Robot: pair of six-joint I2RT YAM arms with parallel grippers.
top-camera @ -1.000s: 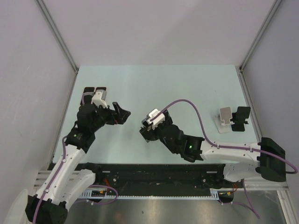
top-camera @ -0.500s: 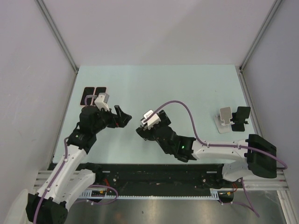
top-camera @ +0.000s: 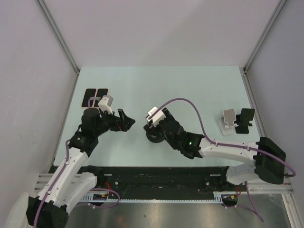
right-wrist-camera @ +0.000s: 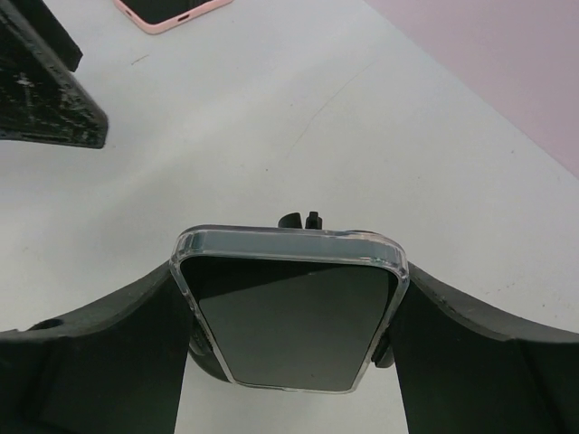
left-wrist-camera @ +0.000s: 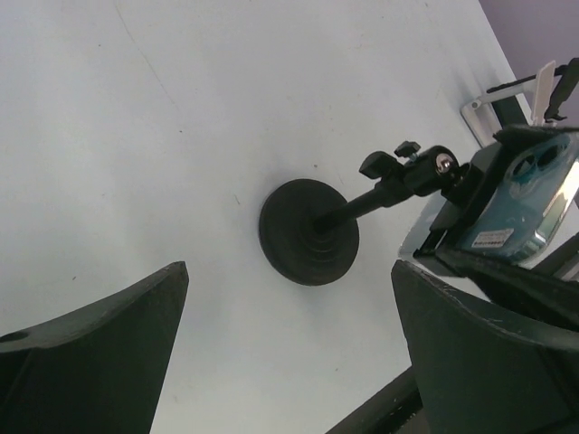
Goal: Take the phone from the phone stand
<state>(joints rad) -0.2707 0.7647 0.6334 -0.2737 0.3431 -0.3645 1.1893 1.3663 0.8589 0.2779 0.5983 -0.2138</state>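
The phone, dark-screened in a clear case, sits in the clamp of a black stand. The stand's round base rests on the table, and its stem rises to the clamp. My right gripper is shut on the phone's two long sides; in the top view it hangs over the stand base. My left gripper is open and empty, facing the stand base from the left with a gap between them; the top view also shows it.
Two pink-cased phones lie flat at the far left of the table, seen as dark rectangles in the top view. A white stand and a black stand are at the right. Walls close in the table on three sides.
My right gripper has turned and shifted slightly, so the stand base now shows below it. My left gripper has moved a little lower.
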